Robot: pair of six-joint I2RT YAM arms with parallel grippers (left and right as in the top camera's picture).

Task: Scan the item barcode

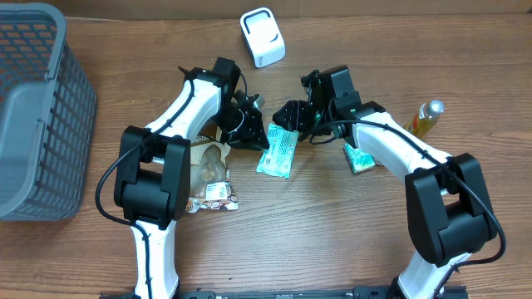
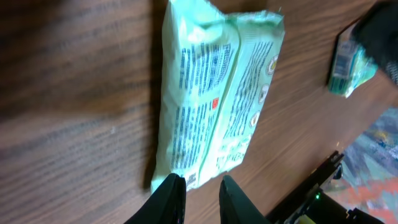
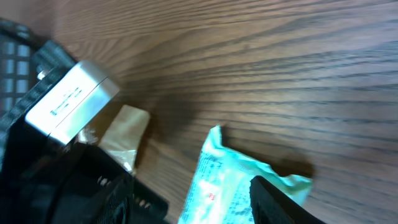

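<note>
A pale green packet [image 1: 277,153] lies flat on the wooden table between my two grippers, its printed side up. In the left wrist view the packet [image 2: 211,93] fills the middle. My left gripper [image 2: 200,182] sits at its near end, jaws a little apart with only table between them. Seen from overhead, the left gripper [image 1: 252,124] is just left of the packet's top end and the right gripper [image 1: 293,116] just above it. In the right wrist view one black finger [image 3: 280,202] hovers over the packet [image 3: 236,186], open and not gripping it. A white scanner [image 1: 262,37] stands at the back.
A grey mesh basket [image 1: 33,108] fills the left side. Brown snack packets [image 1: 209,170] lie beside the left arm. A second green packet [image 1: 359,158] and a yellow bottle [image 1: 424,118] sit near the right arm. The left arm's wrist camera block [image 3: 68,99] is close by.
</note>
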